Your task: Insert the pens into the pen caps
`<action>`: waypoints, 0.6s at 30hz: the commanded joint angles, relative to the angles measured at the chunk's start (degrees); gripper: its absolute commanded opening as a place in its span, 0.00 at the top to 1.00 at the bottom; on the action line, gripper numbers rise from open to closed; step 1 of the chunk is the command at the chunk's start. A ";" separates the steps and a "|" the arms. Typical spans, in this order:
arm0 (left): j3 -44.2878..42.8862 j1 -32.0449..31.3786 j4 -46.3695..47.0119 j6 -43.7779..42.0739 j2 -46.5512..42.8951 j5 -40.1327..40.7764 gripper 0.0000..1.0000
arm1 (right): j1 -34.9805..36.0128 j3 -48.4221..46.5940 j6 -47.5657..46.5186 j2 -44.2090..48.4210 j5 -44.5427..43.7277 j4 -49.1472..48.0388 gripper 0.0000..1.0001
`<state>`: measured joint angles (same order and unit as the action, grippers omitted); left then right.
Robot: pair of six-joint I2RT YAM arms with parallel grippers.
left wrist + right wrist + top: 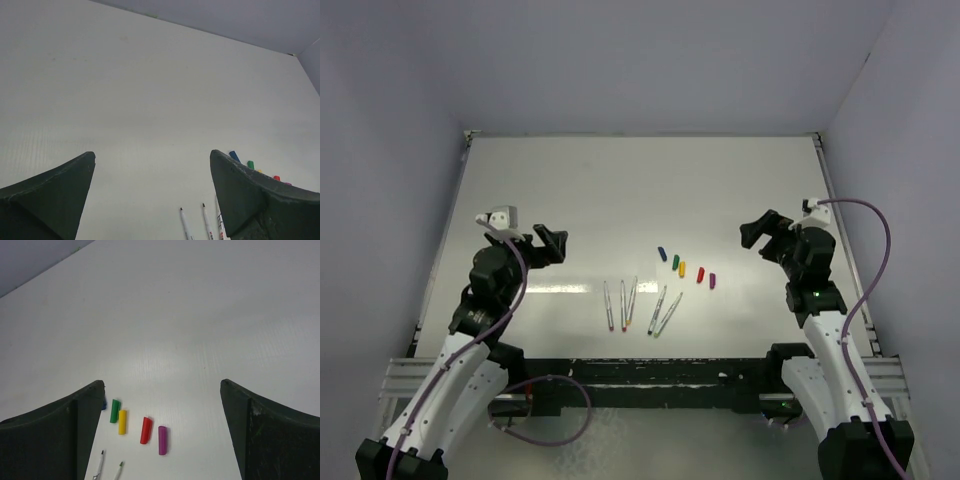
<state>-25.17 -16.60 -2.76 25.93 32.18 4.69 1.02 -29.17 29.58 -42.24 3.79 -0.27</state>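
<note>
Five thin white pens (pixel 638 306) lie side by side on the white table, near the front middle. Three of them show in the left wrist view (pixel 206 223), and two tips in the right wrist view (pixel 99 466). Just behind them, a row of caps runs from blue (pixel 661 251) through green (pixel 676 260), yellow (pixel 682 268) and red (pixel 701 274) to purple (pixel 712 280). The right wrist view shows green (pixel 115 410), yellow (pixel 122 422), red (pixel 145 430) and purple (pixel 162 440). My left gripper (pixel 552 245) (pixel 152 155) is open and empty, left of the pens. My right gripper (pixel 757 235) (pixel 162 383) is open and empty, right of the caps.
The white table (pixel 620 190) is bounded by grey walls on three sides. A black rail (pixel 650 375) runs along the near edge between the arm bases. Purple cables (pixel 545 410) hang by each arm.
</note>
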 commanded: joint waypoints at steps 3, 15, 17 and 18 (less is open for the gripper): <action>-0.21 0.24 -0.03 -0.07 -1.58 1.34 0.01 | -0.05 -0.71 3.28 0.18 -2.28 -1.07 0.00; -2.57 0.25 -0.91 2.79 3.02 1.56 0.01 | -0.14 0.64 2.63 -1.29 1.49 -5.31 0.00; -3.06 0.21 -0.72 0.78 4.18 -0.16 0.01 | -0.14 1.30 1.39 -0.06 1.95 -6.34 0.00; -3.46 0.20 -0.85 -0.68 4.72 -1.18 0.01 | -0.14 1.38 0.79 0.51 1.92 -6.42 0.00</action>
<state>-25.26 -16.60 -4.73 27.66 35.51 6.15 1.02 -28.34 32.60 -43.97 4.01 -1.93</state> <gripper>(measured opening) 0.992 0.997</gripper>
